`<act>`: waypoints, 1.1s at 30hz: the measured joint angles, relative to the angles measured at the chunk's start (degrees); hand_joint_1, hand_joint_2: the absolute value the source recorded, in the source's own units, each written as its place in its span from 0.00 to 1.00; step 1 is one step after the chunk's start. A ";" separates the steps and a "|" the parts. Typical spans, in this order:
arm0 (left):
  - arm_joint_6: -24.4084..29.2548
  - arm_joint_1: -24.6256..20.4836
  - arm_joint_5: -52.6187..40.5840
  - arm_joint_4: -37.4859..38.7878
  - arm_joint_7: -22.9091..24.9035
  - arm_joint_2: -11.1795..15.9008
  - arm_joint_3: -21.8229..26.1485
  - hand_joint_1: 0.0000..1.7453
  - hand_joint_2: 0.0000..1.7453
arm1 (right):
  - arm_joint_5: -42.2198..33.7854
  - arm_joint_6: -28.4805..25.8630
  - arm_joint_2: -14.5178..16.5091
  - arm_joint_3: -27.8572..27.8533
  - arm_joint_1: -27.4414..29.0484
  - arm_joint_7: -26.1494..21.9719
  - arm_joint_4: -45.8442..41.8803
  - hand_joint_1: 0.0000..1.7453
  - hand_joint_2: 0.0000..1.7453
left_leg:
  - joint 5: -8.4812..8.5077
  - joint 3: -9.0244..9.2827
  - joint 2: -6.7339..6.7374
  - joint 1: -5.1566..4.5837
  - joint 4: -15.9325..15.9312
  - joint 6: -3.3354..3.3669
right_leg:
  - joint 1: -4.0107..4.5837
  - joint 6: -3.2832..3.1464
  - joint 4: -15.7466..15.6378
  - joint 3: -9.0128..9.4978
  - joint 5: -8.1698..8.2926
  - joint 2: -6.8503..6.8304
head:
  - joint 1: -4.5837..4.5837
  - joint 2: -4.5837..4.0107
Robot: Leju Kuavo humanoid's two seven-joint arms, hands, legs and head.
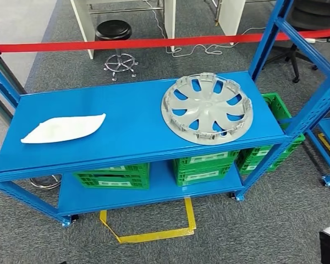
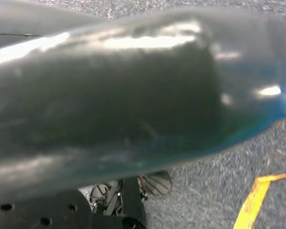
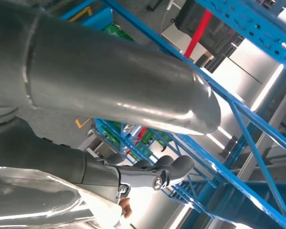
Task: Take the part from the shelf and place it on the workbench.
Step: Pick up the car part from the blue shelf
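A silver-grey wheel cover (image 1: 207,108), round with curved spokes and open slots, lies flat at the right end of the blue shelf's (image 1: 130,124) top board, while the right hand (image 3: 148,174) hangs empty with fingers loosely extended; the left hand's state cannot be told.

Crate labels (image 1: 208,158) — (blurred) unreadable

Head view looks down on the blue shelf (image 1: 113,126); the right wrist view shares its frame (image 3: 220,95)
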 joint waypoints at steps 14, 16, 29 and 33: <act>0.22 -0.10 -0.91 0.00 0.09 -0.27 1.26 0.00 0.00 | -10.02 10.44 -1.53 4.12 0.63 -8.20 0.33 0.00 0.00 | -0.22 0.38 0.01 -0.22 -0.37 0.29 | 0.01 0.44 0.19 -0.10 -0.41 -0.13 | 0.20 0.00; 0.48 -0.12 -0.97 0.00 0.25 -0.26 1.54 0.00 0.00 | -10.39 10.67 -1.68 5.27 1.44 -8.62 -0.59 0.00 0.00 | -0.37 0.42 0.02 -0.12 -0.26 -0.28 | -0.02 -0.28 0.01 0.10 -0.39 -0.03 | 0.18 0.00; 0.86 -0.13 -1.80 0.00 1.19 -0.04 2.15 0.00 0.00 | -11.38 11.29 -2.13 9.47 3.56 -9.32 -3.00 0.00 0.00 | 1.68 -2.48 -0.03 -0.53 1.63 0.57 | 0.00 -0.47 -0.30 3.62 -3.50 0.24 | -0.26 0.00; 0.92 -0.05 -1.84 0.00 1.20 -0.07 2.16 0.00 0.00 | -11.40 11.29 -2.34 9.72 3.58 -9.38 -3.42 0.00 0.00 | 1.00 -0.73 -0.12 -0.20 -0.27 1.58 | -0.05 0.79 1.33 3.85 -4.17 0.09 | -0.08 0.01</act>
